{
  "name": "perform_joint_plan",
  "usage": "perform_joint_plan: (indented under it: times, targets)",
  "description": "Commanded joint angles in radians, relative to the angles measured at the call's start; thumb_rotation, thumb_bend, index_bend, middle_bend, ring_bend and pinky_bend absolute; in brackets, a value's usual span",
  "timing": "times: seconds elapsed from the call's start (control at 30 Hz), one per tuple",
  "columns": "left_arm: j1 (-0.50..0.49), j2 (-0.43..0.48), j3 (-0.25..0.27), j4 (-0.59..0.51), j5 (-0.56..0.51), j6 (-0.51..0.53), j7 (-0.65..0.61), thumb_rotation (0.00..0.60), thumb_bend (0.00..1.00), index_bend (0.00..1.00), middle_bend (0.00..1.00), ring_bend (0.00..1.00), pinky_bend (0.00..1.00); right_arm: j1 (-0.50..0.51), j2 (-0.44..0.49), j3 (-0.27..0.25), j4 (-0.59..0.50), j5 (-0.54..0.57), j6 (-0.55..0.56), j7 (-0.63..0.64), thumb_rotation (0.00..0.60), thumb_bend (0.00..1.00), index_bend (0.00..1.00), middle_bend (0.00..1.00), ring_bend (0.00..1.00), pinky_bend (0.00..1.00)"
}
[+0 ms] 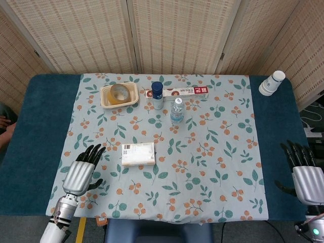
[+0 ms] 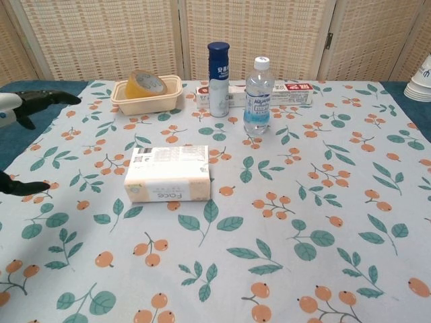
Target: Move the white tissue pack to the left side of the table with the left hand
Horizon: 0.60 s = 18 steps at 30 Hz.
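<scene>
Left hand is spread and empty, just left of the white tissue pack lying flat mid-cloth, so I'd bring it over the pack's long sides, grip square, then carry it out to the bare blue table on the left.

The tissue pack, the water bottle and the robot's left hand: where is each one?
white tissue pack [image 1: 138, 154], head view, top face.
water bottle [image 2: 256, 101], chest view, label.
left hand [image 1: 82, 169], head view, back of hand.
</scene>
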Motion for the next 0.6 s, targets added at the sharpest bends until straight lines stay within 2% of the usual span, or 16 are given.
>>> perform_joint_plan:
  times: [0.03, 0.27, 0.37, 0.6]
  targets:
    - [-0.033, -0.098, -0.044, -0.005, -0.090, 0.042, 0.074, 0.600, 0.21, 0.00, 0.01, 0.01, 0.16, 0.001, 0.004, 0.000, -0.002, 0.000, -0.002, 0.006, 0.600, 0.09, 0.00, 0.00, 0.00, 0.00]
    - [-0.100, -0.215, -0.063, 0.038, -0.136, 0.081, 0.235, 0.600, 0.21, 0.00, 0.03, 0.01, 0.18, -0.002, 0.014, 0.004, 0.002, 0.000, 0.003, 0.036, 0.600, 0.09, 0.00, 0.00, 0.00, 0.00]
    - [-0.131, -0.249, -0.066, 0.057, -0.152, 0.081, 0.283, 0.600, 0.21, 0.00, 0.04, 0.03, 0.23, -0.003, 0.021, 0.005, 0.002, 0.003, 0.001, 0.051, 0.600, 0.09, 0.00, 0.00, 0.00, 0.00]
    - [-0.181, -0.296, -0.068, 0.129, -0.126, 0.058, 0.275, 0.600, 0.21, 0.00, 0.06, 0.08, 0.32, 0.000, 0.027, 0.004, 0.006, 0.002, -0.007, 0.068, 0.600, 0.09, 0.00, 0.00, 0.00, 0.00]
